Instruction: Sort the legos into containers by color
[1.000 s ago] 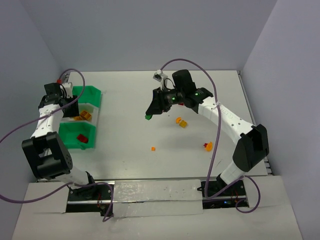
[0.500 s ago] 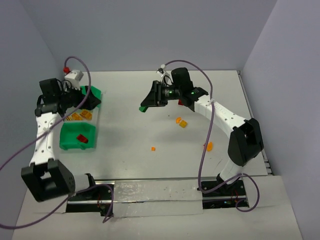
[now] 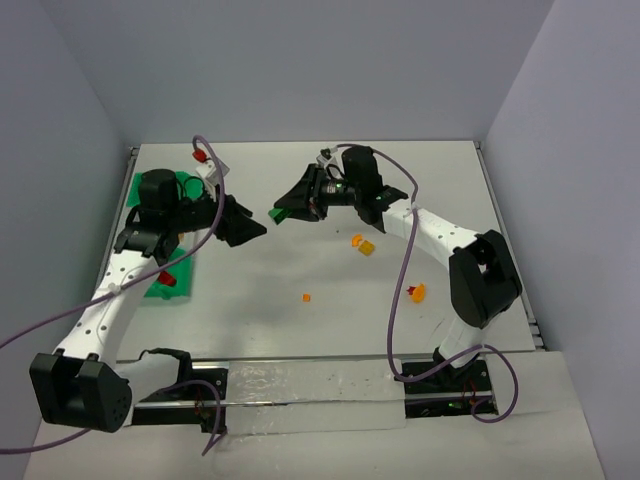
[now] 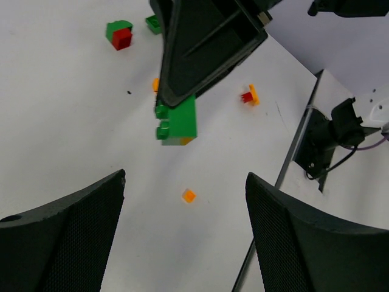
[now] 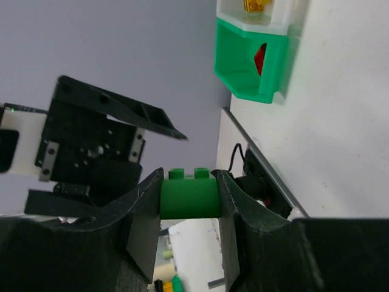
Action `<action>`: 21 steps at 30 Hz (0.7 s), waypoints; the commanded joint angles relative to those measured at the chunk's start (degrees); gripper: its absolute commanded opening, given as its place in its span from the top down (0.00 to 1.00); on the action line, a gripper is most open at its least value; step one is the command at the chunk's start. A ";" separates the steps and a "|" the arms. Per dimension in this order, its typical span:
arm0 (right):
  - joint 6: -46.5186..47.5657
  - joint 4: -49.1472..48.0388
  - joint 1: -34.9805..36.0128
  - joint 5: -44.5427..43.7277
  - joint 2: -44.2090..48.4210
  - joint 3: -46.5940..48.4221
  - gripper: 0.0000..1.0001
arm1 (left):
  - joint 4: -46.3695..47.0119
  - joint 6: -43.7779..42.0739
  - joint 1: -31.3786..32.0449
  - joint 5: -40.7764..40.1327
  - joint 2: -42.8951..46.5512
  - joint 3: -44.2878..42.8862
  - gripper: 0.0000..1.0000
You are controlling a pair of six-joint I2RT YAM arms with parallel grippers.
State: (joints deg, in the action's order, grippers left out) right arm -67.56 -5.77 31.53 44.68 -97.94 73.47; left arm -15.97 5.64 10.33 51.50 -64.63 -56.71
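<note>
My right gripper [image 3: 281,213] [image 5: 188,182] is shut on a green lego [image 5: 189,198] [image 4: 180,119], held in the air left of the table's middle. Just left of it, my left gripper [image 3: 246,226] [image 4: 185,234] stands open and empty, pointing at that lego. The containers lie at the left edge: a near green bin [image 3: 152,290] [image 5: 250,61] with a red lego [image 3: 166,279] [image 5: 259,58], and a far green bin [image 3: 137,190]. The left arm hides most of the whitish bin [image 5: 285,15], which holds yellow legos [image 5: 255,5].
Loose legos lie on the white table: an orange pair [image 3: 362,243], a tiny orange one [image 3: 306,297] [image 4: 189,195], an orange-and-red piece [image 3: 416,292] [image 4: 249,95], and a green-and-red piece [image 4: 120,34] beside a green one [image 4: 153,23]. Purple cables arch over both arms.
My left arm has swung from the bins rightward to the table's middle, and its jaws have opened wider. My right gripper has carried the green lego a little left, up to it.
</note>
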 commanded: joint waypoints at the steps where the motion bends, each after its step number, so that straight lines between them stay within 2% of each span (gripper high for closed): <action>1: -3.59 -3.95 -0.33 0.76 -1.02 1.15 1.00 | 1.73 1.18 4.70 -2.02 -1.42 -2.97 0.14; 9: -4.31 -5.61 0.11 1.38 -0.69 0.20 1.00 | 3.33 2.47 10.26 -9.47 -5.29 -5.23 0.20; 12: -4.24 -5.57 0.11 1.47 -0.37 -0.12 1.00 | 4.31 3.06 10.92 -11.90 -6.25 -5.77 0.31; 16: -4.24 -5.57 0.11 1.22 -0.14 -0.99 1.00 | 4.64 2.88 10.94 -14.61 -7.03 -6.77 0.40; 21: -3.67 -4.37 0.21 0.84 -0.23 -0.78 1.00 | 4.89 2.62 11.03 -15.12 -7.71 -7.80 0.62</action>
State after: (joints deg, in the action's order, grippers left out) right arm -71.17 -8.52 31.57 45.48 -98.02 72.60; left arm -14.21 8.21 20.95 38.10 -71.95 -61.24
